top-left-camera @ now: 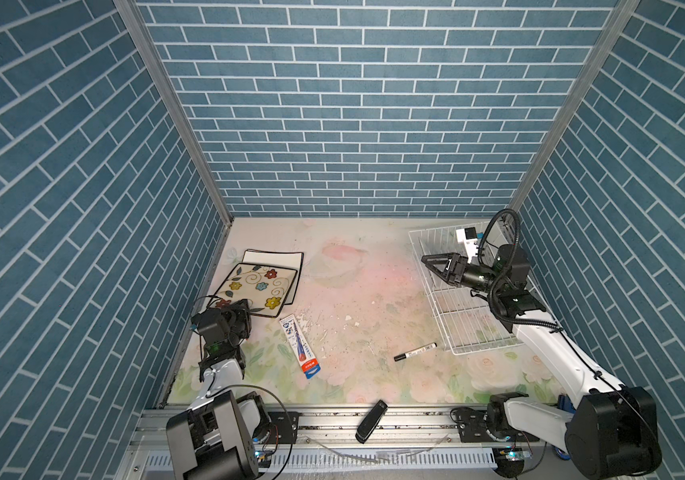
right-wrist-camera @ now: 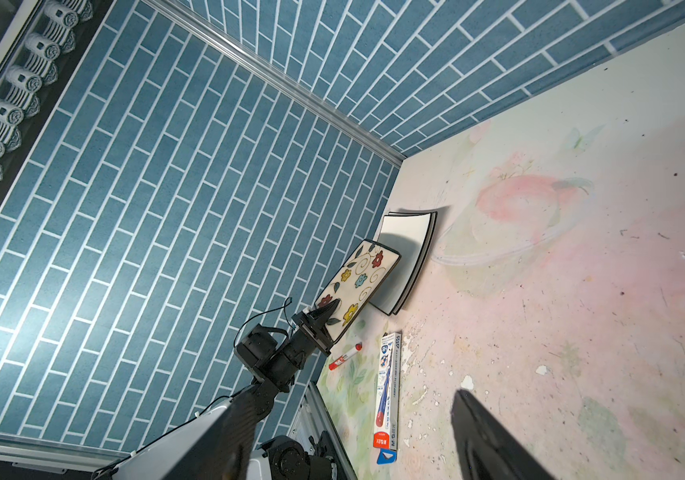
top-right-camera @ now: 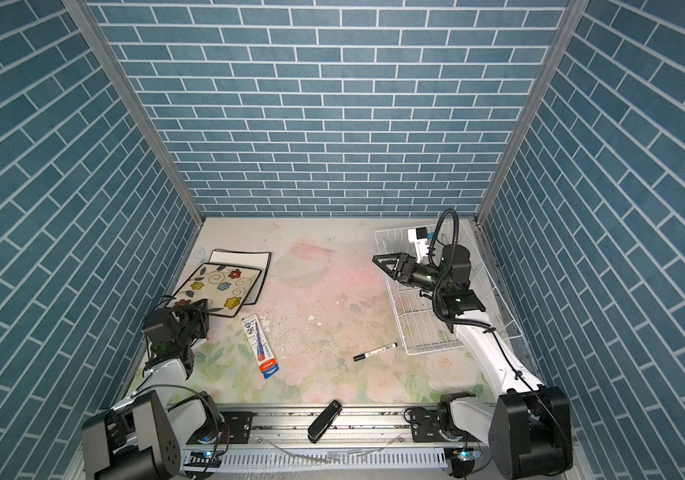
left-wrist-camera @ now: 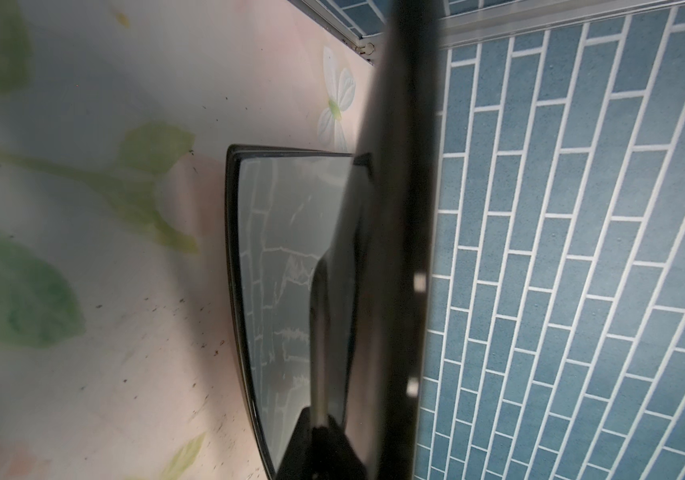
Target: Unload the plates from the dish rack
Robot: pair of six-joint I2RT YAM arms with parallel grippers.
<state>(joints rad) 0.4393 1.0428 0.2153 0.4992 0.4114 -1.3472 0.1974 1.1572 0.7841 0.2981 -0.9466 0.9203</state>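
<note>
Two plates are left of the dish rack: white square plate flat, flowered plate tilted over it, clamped by the left gripper. Right gripper over the rack, jaws spread, empty. Between: one pen box, one black marker.

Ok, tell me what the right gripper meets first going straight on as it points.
The right gripper, open over the dish rack edge, points left across the table. The way looks free until the flowered plate in the left gripper; depth is unclear, so it may miss.
</note>
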